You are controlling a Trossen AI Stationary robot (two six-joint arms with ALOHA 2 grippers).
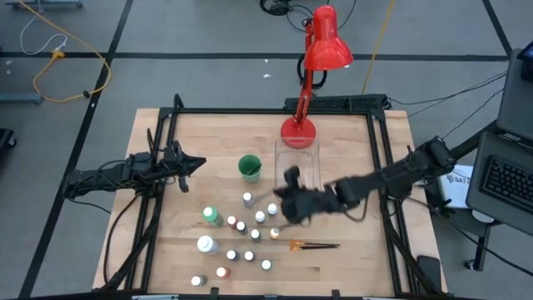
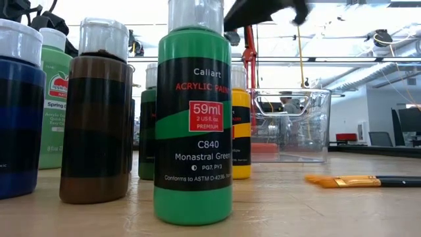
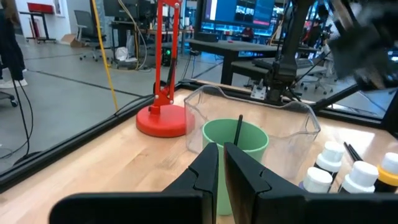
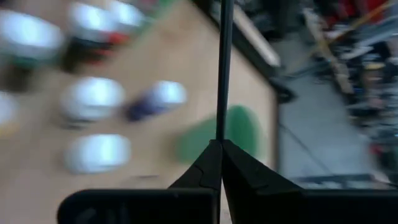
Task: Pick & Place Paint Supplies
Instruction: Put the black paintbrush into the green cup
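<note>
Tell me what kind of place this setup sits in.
Probably a robotics lab or workshop: a wooden worktable with a red desk lamp, floor cables, and desks with monitors behind.

Overhead, table-level, two wrist cameras.

A grey floor (image 1: 208, 37) crossed by dark tape lines surrounds the wooden table (image 1: 350, 158); a yellow cable (image 1: 71, 71) loops across it — loose, untidy; a red desk lamp (image 1: 321, 50) stands at the table's far edge; a keyboard (image 1: 505, 177) sits on a desk to one side; beyond, bright ceiling light, black desks and lit screens (image 3: 249, 15).
</note>
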